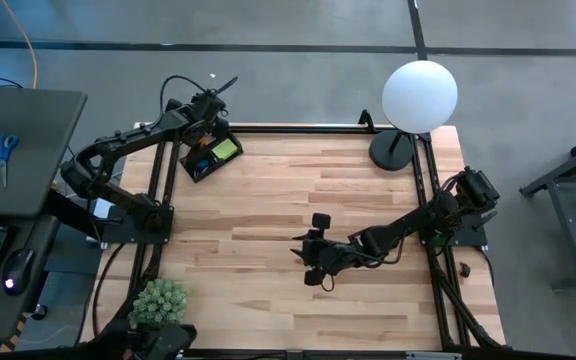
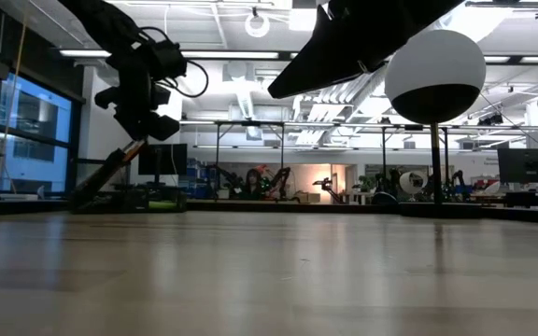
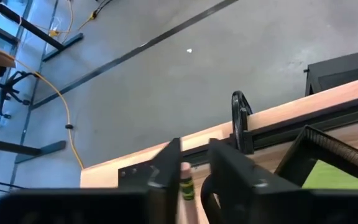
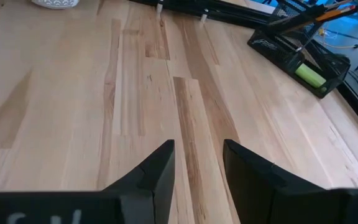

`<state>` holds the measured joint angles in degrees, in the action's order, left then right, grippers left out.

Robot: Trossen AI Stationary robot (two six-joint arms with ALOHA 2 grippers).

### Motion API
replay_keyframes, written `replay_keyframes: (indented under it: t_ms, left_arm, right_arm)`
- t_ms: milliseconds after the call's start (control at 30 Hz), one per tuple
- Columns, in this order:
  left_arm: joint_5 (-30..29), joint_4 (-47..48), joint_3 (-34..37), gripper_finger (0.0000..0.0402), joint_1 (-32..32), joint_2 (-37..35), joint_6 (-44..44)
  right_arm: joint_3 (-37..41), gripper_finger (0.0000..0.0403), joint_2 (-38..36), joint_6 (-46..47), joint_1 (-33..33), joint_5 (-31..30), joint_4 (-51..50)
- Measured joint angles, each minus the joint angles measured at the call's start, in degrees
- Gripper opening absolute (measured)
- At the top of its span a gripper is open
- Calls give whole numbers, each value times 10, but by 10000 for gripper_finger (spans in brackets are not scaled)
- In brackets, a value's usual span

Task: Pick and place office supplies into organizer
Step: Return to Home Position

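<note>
The black organizer (image 1: 192, 166) sits at the table's far left corner, holding a green sticky-note pad (image 1: 225, 150) and orange pencils (image 4: 319, 14). My left gripper (image 1: 211, 100) hovers just beyond it, at the table's far edge, closing on a wooden pencil (image 2: 110, 173) with a pink eraser and green ferrule. The organizer's rim (image 3: 304, 133) shows beside the fingers. My right gripper (image 1: 306, 258) hangs open over bare wood at mid-table (image 4: 197, 149), with nothing between its fingers. My left gripper has the pencil's eraser end (image 3: 186, 182) between its two fingers, lying against one finger (image 3: 166, 174). The fingers slant down toward the table's far edge. The pencil hangs slanting below the gripper toward the table's left (image 2: 96, 187). I cannot tell whether its lower end rests on anything.
A white globe lamp (image 1: 420, 95) on a round black base (image 1: 393, 150) stands at the far right. A spiky green plant (image 1: 158, 300) sits at the near left corner. A grey desk (image 1: 38, 120) with blue scissors (image 1: 6, 148) stands left of the table. Black frame rails (image 1: 298, 128) edge it.
</note>
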<state>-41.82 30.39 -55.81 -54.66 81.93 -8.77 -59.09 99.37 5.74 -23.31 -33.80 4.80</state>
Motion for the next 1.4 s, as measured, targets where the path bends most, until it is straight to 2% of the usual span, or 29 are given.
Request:
replay_keyframes:
  t_ms: [100, 167, 433, 733, 1167, 1400]
  left_arm:
    - [6, 9, 0, 21, 1, 0, -6]
    - [16, 15, 0, 7, 1, 0, -10]
    - [37, 34, 0, 36, 3, -1, -24]
    - [38, 87, -2, 3, 23, -4, -18]
    - [59, 124, -15, 1, 82, -51, -19]
    - [45, 193, -39, 1, 86, -61, -20]
  right_arm:
    - [0, 128, 0, 4, 0, 0, 0]
    - [0, 128, 0, 4, 0, 0, 0]
    - [0, 128, 0, -4, 0, 0, -5]
    - [0, 128, 0, -12, 4, -2, -5]
    - [0, 128, 0, -17, 5, -4, -5]
    - [0, 128, 0, -16, 5, -4, -5]
